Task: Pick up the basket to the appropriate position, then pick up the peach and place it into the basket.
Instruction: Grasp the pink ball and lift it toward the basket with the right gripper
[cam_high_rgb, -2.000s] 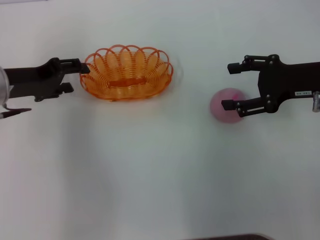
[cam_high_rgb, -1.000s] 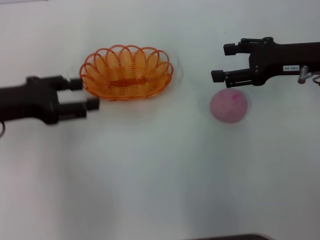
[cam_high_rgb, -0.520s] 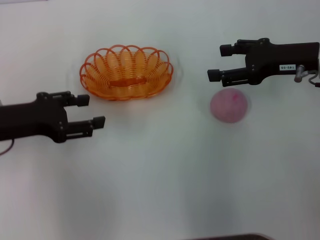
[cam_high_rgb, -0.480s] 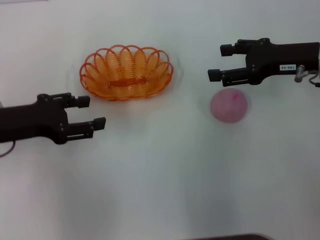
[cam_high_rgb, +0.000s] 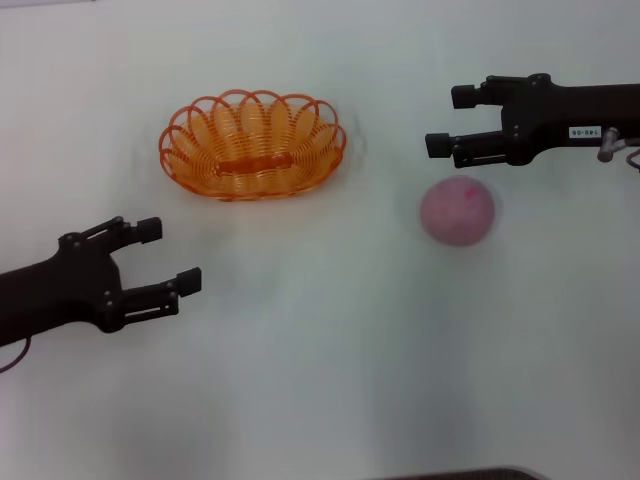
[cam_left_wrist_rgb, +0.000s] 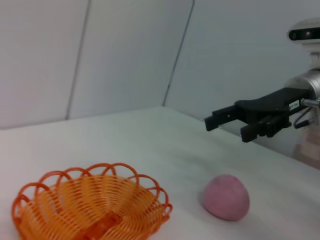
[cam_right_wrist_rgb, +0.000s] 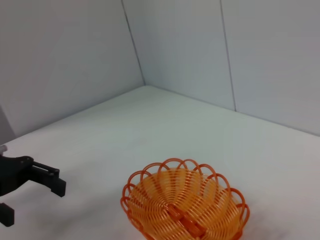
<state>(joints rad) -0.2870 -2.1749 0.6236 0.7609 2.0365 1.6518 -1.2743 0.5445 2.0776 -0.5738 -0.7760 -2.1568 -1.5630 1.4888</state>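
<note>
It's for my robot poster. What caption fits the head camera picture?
Orange basket and pink peach rest apart on a white table, both open tools hovering empty: left tool, right tool.

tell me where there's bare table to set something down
Free: the strip between the oval orange wire basket and the round pink peach, and the near table beside the open left hand. Crowded: around the peach, where the open right hand hovers.
</note>
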